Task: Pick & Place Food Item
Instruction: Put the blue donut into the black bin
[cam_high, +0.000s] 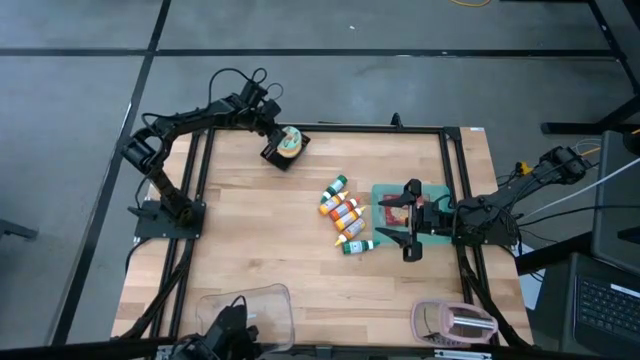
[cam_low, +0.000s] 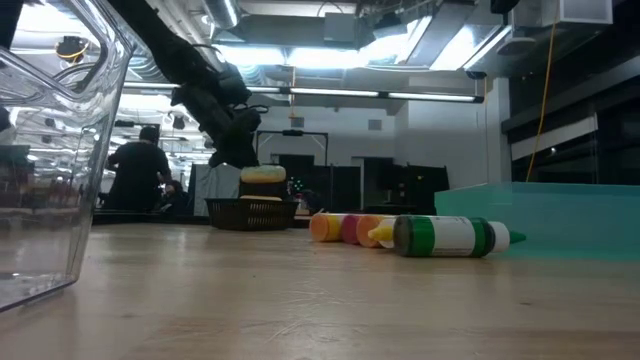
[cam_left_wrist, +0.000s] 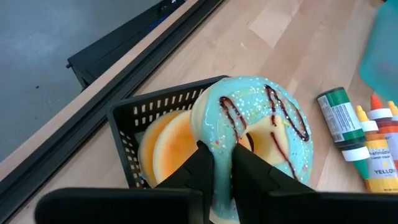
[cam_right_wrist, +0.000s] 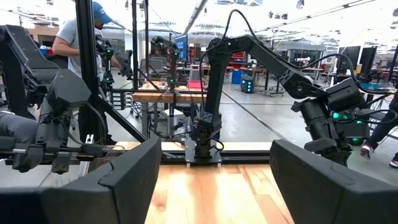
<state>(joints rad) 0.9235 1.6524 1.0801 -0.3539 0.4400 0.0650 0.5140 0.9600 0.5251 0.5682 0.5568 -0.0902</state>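
Note:
A teal-iced donut (cam_left_wrist: 261, 115) with dark drizzle sits tilted over a black basket (cam_left_wrist: 134, 118) at the table's far left, above an orange round food piece (cam_left_wrist: 165, 146) in the basket. My left gripper (cam_left_wrist: 217, 152) slants down onto the donut and is shut on it. From the high view, the donut (cam_high: 291, 140) tops the basket (cam_high: 283, 155). My right gripper (cam_high: 392, 222) stands open and level over a teal tray (cam_high: 385, 190) at the right, holding nothing. My left gripper pinches the donut's ring (cam_left_wrist: 222, 146) between its two fingers, on the side nearest the wrist. One finger (cam_left_wrist: 198, 163) is on the outer edge, the other (cam_left_wrist: 249, 163) on the hole's side. The fingers slant down from above. The donut tilts over the basket; its underside is hidden.
Several sauce bottles (cam_high: 345, 215) lie in a row mid-table beside the teal tray. A clear plastic tub (cam_high: 245, 305) stands at the near left edge, a pink-lidded container (cam_high: 455, 322) at the near right. A black frame rail (cam_left_wrist: 124, 68) runs just behind the basket.

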